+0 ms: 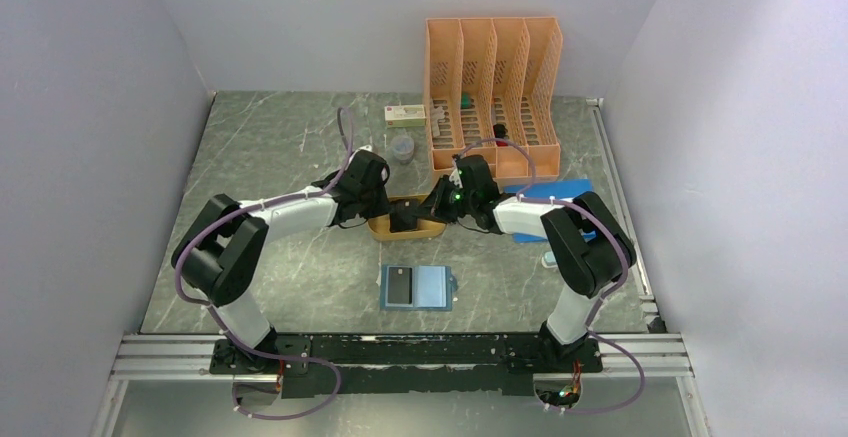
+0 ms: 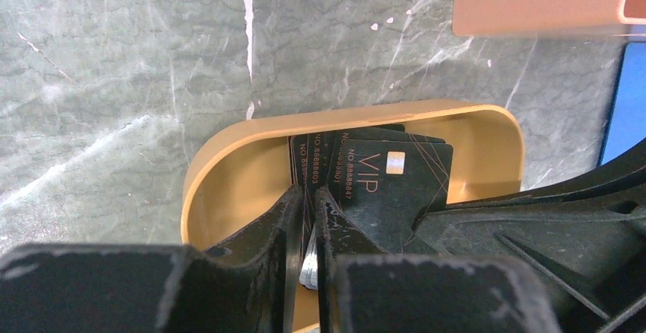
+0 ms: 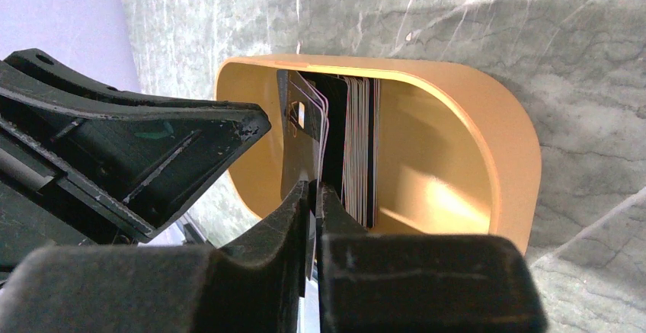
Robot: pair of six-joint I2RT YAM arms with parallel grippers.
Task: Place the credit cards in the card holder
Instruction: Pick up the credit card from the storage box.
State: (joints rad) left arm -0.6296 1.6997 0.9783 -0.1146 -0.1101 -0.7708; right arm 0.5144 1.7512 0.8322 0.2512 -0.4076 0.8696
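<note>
One tray (image 2: 228,146) holds black cards (image 2: 381,184), too many to count. The left gripper (image 2: 311,197) pinches some edges. The right gripper (image 3: 314,190) pinches one. One open wallet (image 1: 432,287), holding one card (image 1: 400,285), lies away from both.

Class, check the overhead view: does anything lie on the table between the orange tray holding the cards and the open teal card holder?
Nothing visible does. Only bare table separates the tray, where the credit cards sit, from the card holder, which lies open nearer the table's front edge.
</note>
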